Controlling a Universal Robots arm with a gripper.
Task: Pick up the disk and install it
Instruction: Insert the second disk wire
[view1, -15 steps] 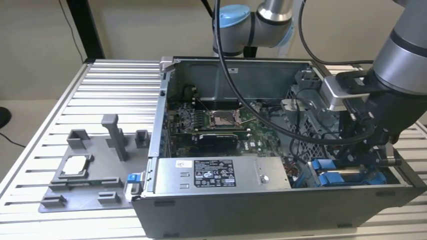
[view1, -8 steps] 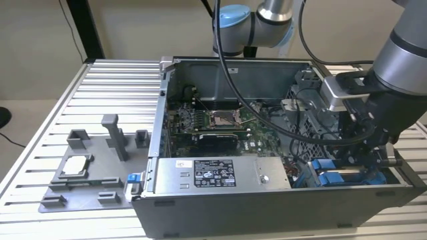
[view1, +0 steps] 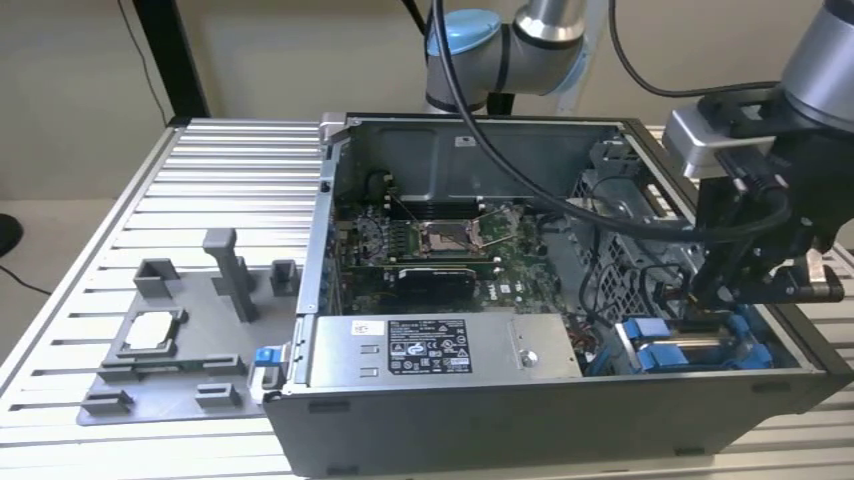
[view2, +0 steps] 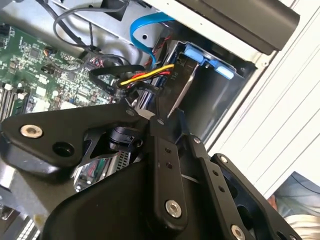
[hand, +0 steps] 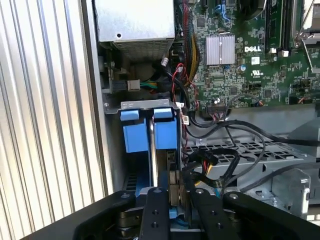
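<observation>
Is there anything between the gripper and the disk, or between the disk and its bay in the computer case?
Nothing visible. The gripper is directly at the disk, which stands on edge at the drive bay, beside the blue carriers. Cables lie alongside, not across.

Even, soft light is filling the exterior view, which is looking slightly hazy. In the second wrist view, the ribbed tabletop (view2: 280, 120) is glaring white at right, and the near black linkage is blurring.
</observation>
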